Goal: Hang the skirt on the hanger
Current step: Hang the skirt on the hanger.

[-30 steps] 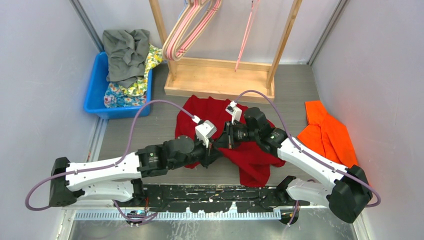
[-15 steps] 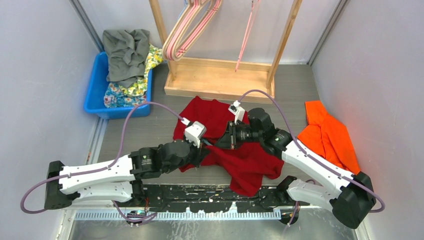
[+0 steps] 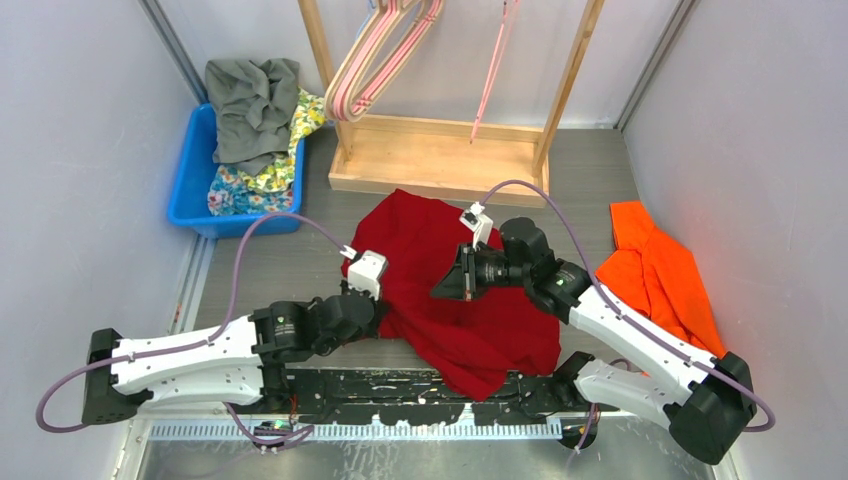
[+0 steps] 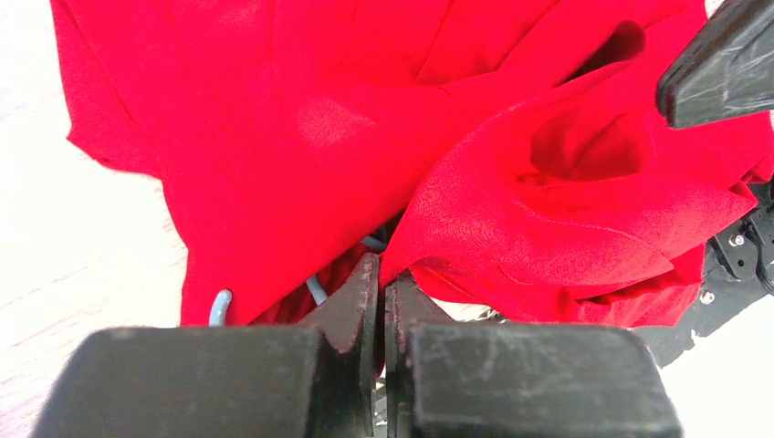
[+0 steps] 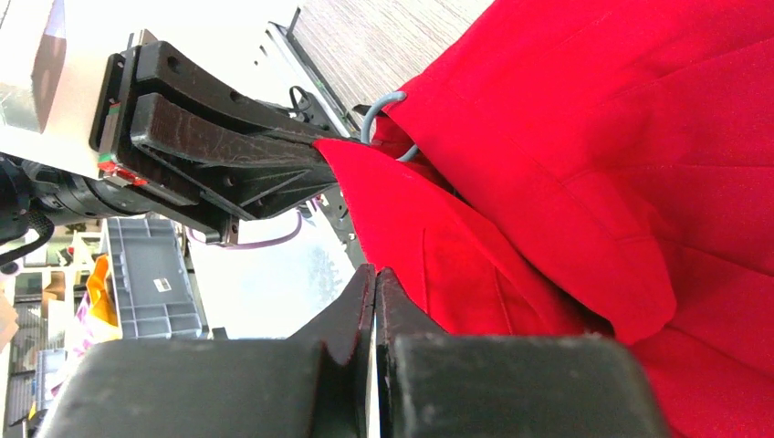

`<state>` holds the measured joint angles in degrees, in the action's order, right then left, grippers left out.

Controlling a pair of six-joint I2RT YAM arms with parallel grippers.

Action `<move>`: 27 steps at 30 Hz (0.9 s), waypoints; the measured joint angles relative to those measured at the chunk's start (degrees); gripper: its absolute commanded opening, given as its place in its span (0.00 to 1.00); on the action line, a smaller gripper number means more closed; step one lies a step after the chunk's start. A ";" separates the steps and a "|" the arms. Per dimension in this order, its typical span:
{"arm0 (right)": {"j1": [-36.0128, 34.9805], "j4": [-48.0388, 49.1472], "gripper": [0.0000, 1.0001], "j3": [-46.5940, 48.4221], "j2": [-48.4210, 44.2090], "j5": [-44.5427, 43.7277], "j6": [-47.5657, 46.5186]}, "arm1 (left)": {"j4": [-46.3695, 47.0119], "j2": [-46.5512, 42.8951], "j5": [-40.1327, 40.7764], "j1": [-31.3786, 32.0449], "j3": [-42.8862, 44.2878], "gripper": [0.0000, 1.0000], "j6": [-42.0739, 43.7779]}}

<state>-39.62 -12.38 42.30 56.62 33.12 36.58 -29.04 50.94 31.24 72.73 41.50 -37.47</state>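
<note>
The red skirt [image 3: 470, 325] lies crumpled on the table in front of the arms. My left gripper [image 4: 381, 266] is shut on a fold of the skirt [image 4: 319, 137] at its left edge [image 3: 383, 302]. A thin blue-grey hanger wire [image 4: 219, 307] pokes out from under the cloth, and its curved end [image 5: 380, 106] shows beside the left gripper [image 5: 318, 144]. My right gripper [image 5: 374, 271] is shut, hovering over the skirt's middle [image 3: 442, 287]. Red cloth [image 5: 593, 137] lies against its right finger, and nothing shows between the jaws.
A wooden rack [image 3: 440, 160] stands at the back with pink hangers [image 3: 375, 60] hung on it. A blue bin [image 3: 195, 190] of clothes sits back left. An orange garment [image 3: 655, 270] lies at the right. Walls close in on both sides.
My left gripper has drawn back to the left with the skirt's edge, dragging the cloth's near part left. The right gripper has closed its last bit and barely moved.
</note>
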 measured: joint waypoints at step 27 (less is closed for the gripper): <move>-16.37 -11.80 0.35 16.90 25.59 -18.88 -4.92 | -0.39 -0.44 -2.27 15.34 -18.93 0.13 -31.52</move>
<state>-55.99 -24.18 59.20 82.21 14.24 31.66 -29.43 50.50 28.97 88.07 22.57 -68.99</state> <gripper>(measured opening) 0.332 0.129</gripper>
